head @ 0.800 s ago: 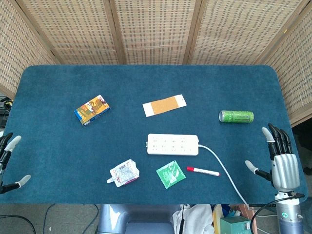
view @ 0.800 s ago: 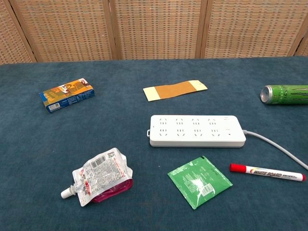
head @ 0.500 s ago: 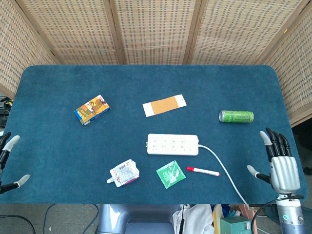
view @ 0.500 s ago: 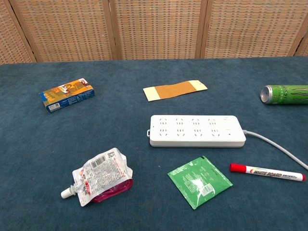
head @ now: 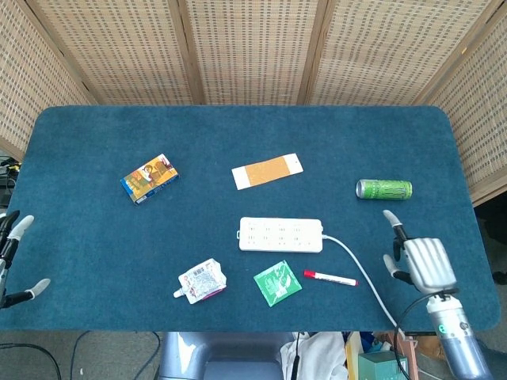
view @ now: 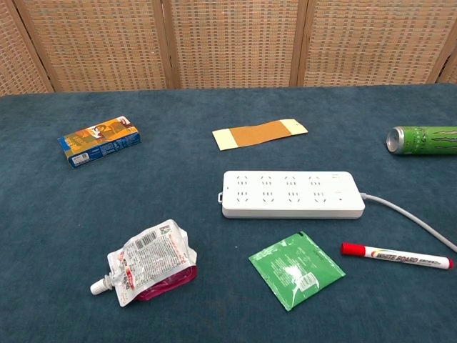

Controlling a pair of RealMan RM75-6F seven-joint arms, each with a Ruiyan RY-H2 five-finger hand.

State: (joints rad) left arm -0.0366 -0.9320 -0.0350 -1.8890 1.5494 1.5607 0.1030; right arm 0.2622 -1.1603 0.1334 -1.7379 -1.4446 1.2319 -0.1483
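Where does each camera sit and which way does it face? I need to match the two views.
Head view: high, looking steeply down on the whole blue table; left robot hand and right robot hand show at its near corners.
Chest view: low at the near edge, looking across toward the screen; no robot hand shows.
Both share the power strip and green can.

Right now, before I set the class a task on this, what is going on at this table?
Nothing is being handled. The right robot hand hangs with its index finger out and its other fingers curled in over the blue table near its front right corner, nearest the white cable of the power strip and the green can lying on its side. The left robot hand is open at the left edge. A red-capped marker, green sachet, spouted pouch, small box and tan strip lie untouched.
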